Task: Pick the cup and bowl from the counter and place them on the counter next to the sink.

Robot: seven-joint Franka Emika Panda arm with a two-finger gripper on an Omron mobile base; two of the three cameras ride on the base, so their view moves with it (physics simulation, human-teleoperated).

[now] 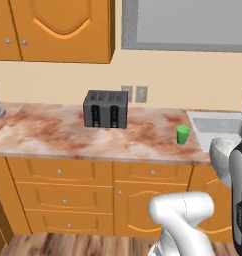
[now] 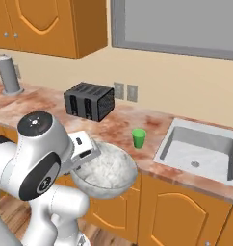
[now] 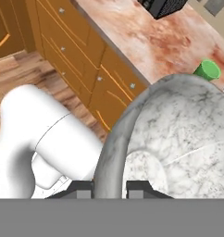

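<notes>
Gripper [image 3: 109, 185] clamped on the bowl [image 2: 105, 170] rim, lower centre; rim pinch risks slipping, toppling green cup [image 2: 139, 138].

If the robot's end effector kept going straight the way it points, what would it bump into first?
Apart from the bowl that the end effector grips by the rim, probably the counter edge or the green cup; depth is unclear.

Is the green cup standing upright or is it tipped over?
Upright. The green cup stands on its base on the counter, open mouth upward, beside the sink.
</notes>
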